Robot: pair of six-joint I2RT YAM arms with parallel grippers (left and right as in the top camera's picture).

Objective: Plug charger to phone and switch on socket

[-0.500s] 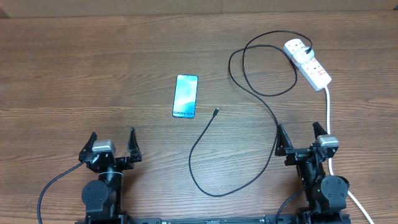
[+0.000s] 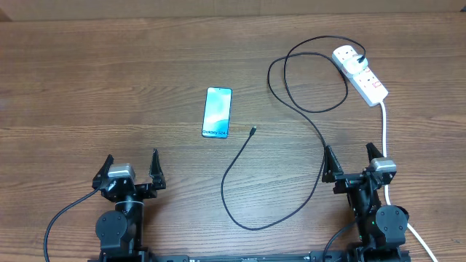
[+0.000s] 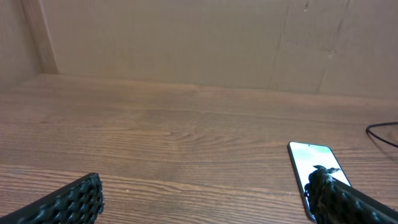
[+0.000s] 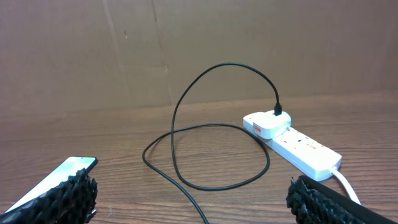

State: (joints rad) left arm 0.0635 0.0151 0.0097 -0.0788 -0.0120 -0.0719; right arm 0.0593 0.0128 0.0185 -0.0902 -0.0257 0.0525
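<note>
The phone point(image 2: 218, 112) lies flat mid-table, blue screen up; it also shows in the left wrist view point(image 3: 308, 158) and the right wrist view point(image 4: 68, 167). The charger cable point(image 2: 314, 131) loops across the table; its connector tip point(image 2: 253, 131) lies loose right of the phone, and its plug point(image 2: 349, 55) sits in the white socket strip point(image 2: 362, 74), seen too in the right wrist view point(image 4: 292, 140). My left gripper point(image 2: 130, 169) is open and empty at the near left. My right gripper point(image 2: 353, 161) is open and empty at the near right, over the cable.
The strip's thick white lead point(image 2: 385, 138) runs down the right side past my right arm. A cardboard wall point(image 4: 199, 43) backs the wooden table point(image 2: 109, 87).
</note>
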